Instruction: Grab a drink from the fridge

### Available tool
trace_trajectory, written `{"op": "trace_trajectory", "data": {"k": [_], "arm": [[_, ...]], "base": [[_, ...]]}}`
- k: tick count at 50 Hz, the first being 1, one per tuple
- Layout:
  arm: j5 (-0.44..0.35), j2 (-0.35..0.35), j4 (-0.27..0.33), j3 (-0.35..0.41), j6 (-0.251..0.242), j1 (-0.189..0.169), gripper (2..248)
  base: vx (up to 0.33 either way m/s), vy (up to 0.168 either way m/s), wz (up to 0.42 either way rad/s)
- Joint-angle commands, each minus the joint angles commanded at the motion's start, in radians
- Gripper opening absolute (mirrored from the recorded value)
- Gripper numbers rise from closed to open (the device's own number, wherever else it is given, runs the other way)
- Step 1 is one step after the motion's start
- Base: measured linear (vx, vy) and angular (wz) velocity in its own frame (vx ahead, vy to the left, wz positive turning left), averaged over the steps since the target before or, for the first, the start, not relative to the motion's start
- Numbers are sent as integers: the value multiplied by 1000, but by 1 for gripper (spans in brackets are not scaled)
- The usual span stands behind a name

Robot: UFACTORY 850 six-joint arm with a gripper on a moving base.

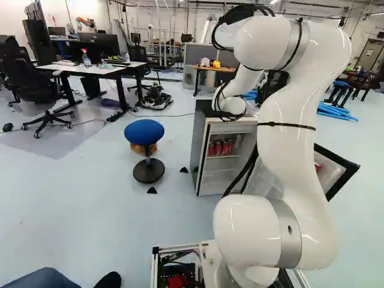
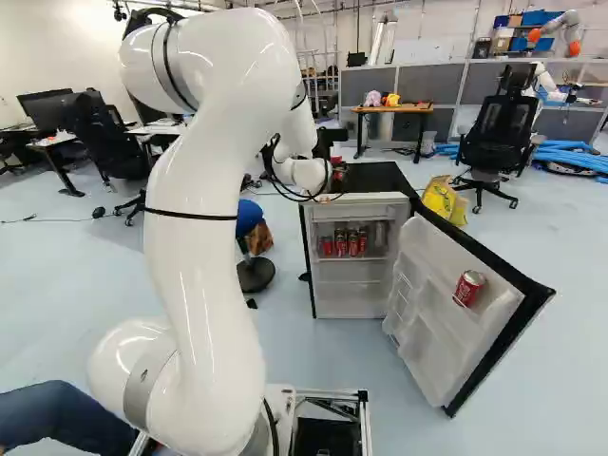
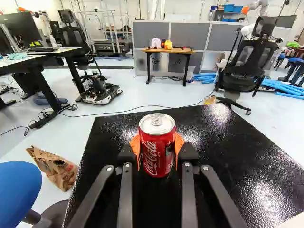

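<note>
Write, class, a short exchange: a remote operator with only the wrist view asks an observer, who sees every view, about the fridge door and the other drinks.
Operator: I have a red soda can in the jaws, over a black fridge top. Is the door open?
Observer: Yes. In the right base view the fridge door stands wide open.
Operator: Are there more drinks in the main compartment?
Observer: Yes, several red soda cans stand side by side there.
Operator: Anything in the door?
</note>
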State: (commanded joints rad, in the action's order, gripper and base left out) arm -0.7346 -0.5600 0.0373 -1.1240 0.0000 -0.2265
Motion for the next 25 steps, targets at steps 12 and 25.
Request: {"op": "trace_trajectory", "data": {"k": [12, 25], "arm": [[0, -9, 0, -1, 0, 0, 92], [0, -9, 0, -1, 0, 0, 92]], "base": [[0, 0, 0], [0, 0, 0]]}}
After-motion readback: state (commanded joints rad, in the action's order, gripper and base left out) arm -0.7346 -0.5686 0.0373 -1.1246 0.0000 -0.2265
